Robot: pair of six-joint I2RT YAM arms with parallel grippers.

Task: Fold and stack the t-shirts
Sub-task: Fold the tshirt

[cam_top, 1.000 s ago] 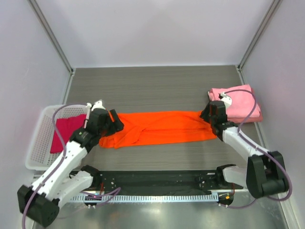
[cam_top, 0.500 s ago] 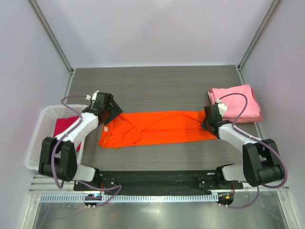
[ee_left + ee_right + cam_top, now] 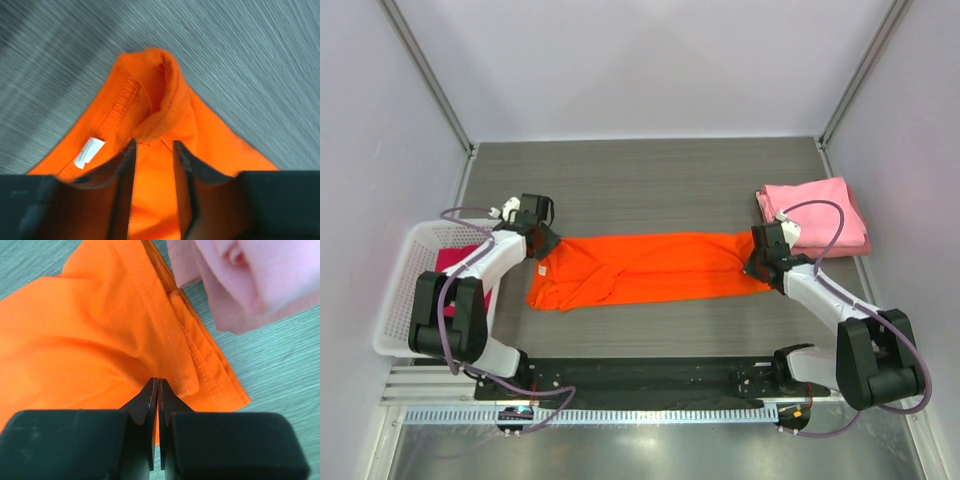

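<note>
A white basket point(image 3: 398, 300) sits off the left end of the orange t-shirt point(image 3: 650, 268), and in it lies a magenta t-shirt point(image 3: 453, 263), partly hidden by the left arm. The orange t-shirt is stretched out as a long band across the table point(image 3: 650, 180). Just beyond its right end, towards the far right corner, rests a folded stack of pink t-shirts point(image 3: 820, 208). The left gripper point(image 3: 542, 246) is down on the orange t-shirt's far left corner and the right gripper point(image 3: 753, 262) is on its right edge. The overhead view gives this whole layout but not how the jaws stand. The left wrist view shows its fingers point(image 3: 125, 170) somewhat apart, astride a raised ridge of orange cloth beside the collar. A small white label point(image 3: 90, 151) shows on the shirt near them. Whether they are squeezing that ridge cannot be told. The right wrist view shows its jaws drawn together with only a thin slit between them. The tips are touching the orange cloth beside the stitched hem, and the rolled edge of the pink stack lies just past that hem. Neither wrist view shows the basket.
</note>
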